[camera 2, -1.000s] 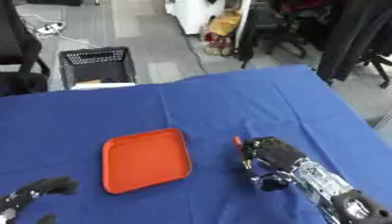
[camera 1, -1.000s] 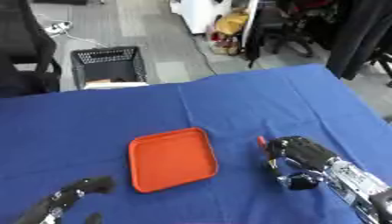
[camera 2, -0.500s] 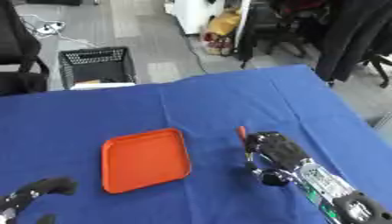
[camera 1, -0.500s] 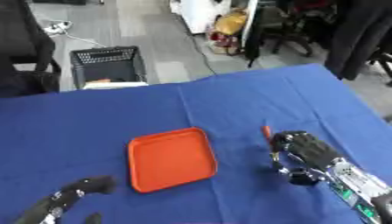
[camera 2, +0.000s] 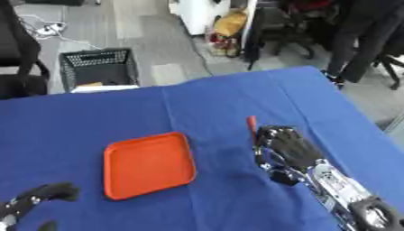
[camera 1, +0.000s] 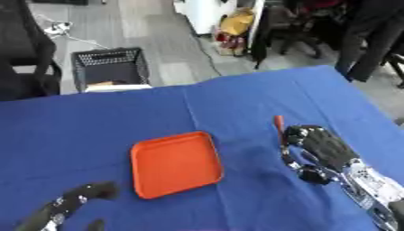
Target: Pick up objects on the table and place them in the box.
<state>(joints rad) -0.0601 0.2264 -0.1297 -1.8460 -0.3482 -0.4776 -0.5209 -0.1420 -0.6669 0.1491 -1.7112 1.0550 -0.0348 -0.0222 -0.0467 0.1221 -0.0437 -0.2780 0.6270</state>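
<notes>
Orange tray (camera 1: 175, 164) sits mid-table; R hand (camera 1: 319, 146) has fingers curled round a thin red stick (camera 2: 252, 124). L hand (camera 1: 75, 203) lower-left, grip unclear.

A table (camera 1: 236, 103) draped in blue cloth fills my view. An orange tray (camera 1: 175, 163) lies flat near the table's middle, tilted slightly askew. A thin red stick-like object (camera 2: 252, 125) is held toward the right edge in my right hand (camera 1: 319, 146), whose fingers curl round it. My left hand (camera 1: 75, 203) hovers above the cloth at the table's near left corner.
</notes>
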